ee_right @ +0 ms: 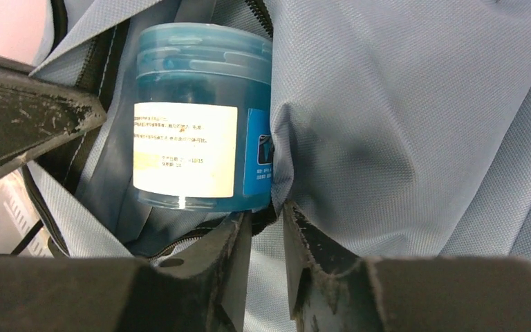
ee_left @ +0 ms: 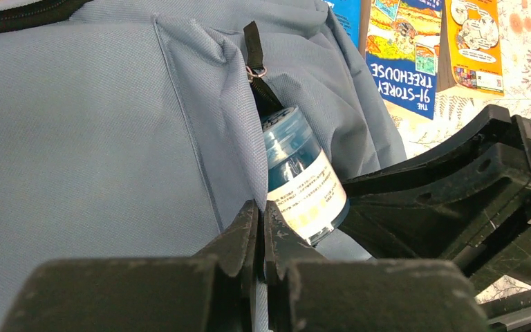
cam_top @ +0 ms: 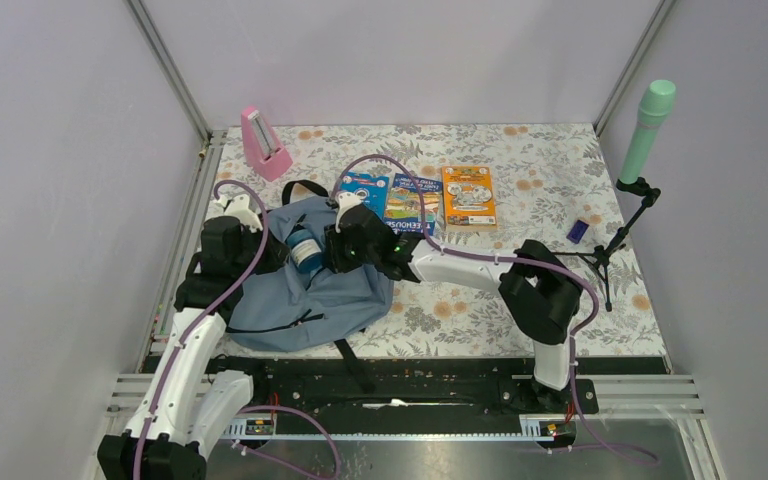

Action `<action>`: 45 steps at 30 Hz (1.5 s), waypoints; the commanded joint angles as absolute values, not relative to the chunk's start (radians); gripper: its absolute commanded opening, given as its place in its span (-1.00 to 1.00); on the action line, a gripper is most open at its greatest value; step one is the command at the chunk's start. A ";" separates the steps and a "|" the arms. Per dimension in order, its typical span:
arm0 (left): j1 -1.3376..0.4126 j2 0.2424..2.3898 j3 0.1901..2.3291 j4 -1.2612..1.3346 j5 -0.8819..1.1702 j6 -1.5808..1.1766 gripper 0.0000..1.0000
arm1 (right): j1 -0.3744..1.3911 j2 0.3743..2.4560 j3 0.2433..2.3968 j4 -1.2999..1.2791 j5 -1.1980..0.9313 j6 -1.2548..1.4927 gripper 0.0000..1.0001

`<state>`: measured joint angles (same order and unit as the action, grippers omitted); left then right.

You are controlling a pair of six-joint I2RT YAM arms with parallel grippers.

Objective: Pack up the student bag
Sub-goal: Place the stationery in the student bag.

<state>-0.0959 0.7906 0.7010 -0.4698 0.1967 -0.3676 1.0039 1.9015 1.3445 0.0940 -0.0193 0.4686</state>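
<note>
jar in the mouth of the bag, dead ahead of the right fingers

found the student bag (cam_top: 310,300) slumped on the left half of the tabletop (cam_top: 540,160), close to the arms, with one zip mouth gaping. saw a blue jar (ee_right: 200,117) part way into that mouth, lid end leading in, labelled base end out in the open.

placed the jar just beyond the tips of the right fingers (ee_right: 238,238): directly ahead of them, not between them. read its long axis as roughly in line with those fingers, base toward them and lid away, which put it to their left in the scene. noted those fingers narrowly apart, with a fold of the bag's edge dropping toward the gap. could not tell whether that fold was caught.

noted the left fingers (ee_left: 249,228) pressed together on the bag's cloth at the lip of the mouth, seemingly holding it open. placed the jar just to their right and a little beyond.

judged the right arm the nearer and the better lined up. reckoned a push along the jar's own axis, leftward and deeper into the bag, was what this item needed. feared the loose fold bunching ahead of it. counted three books (cam_top: 415,200) on the far side, right of the bag, not yet packed.
</note>
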 commanded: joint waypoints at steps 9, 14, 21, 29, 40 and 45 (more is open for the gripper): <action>-0.089 0.779 0.773 -0.356 0.203 -0.383 -1.00 | 0.997 1.831 1.413 0.043 0.089 0.472 -1.00; -0.086 0.778 0.775 -0.363 0.188 -0.383 -1.00 | 1.006 1.711 1.429 0.055 0.103 0.407 -1.00; -0.084 0.775 0.774 -0.365 0.187 -0.383 -1.00 | 1.039 1.695 1.475 0.031 0.089 0.362 -1.00; -0.085 0.792 0.776 -0.282 0.314 -0.399 -1.00 | 1.042 1.693 1.462 -0.027 0.131 0.366 -1.00; -0.247 0.998 0.996 -0.180 0.455 -0.393 -1.00 | 1.107 1.561 1.331 -0.015 0.159 0.372 -1.00; -0.262 1.076 0.980 -0.265 0.462 -0.358 -1.00 | 1.137 1.489 1.219 0.080 0.189 0.445 -1.00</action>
<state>-0.2523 1.0321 0.9443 -0.3489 0.4133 -0.3874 1.0710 1.5711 1.2697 -0.0490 0.2192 0.3737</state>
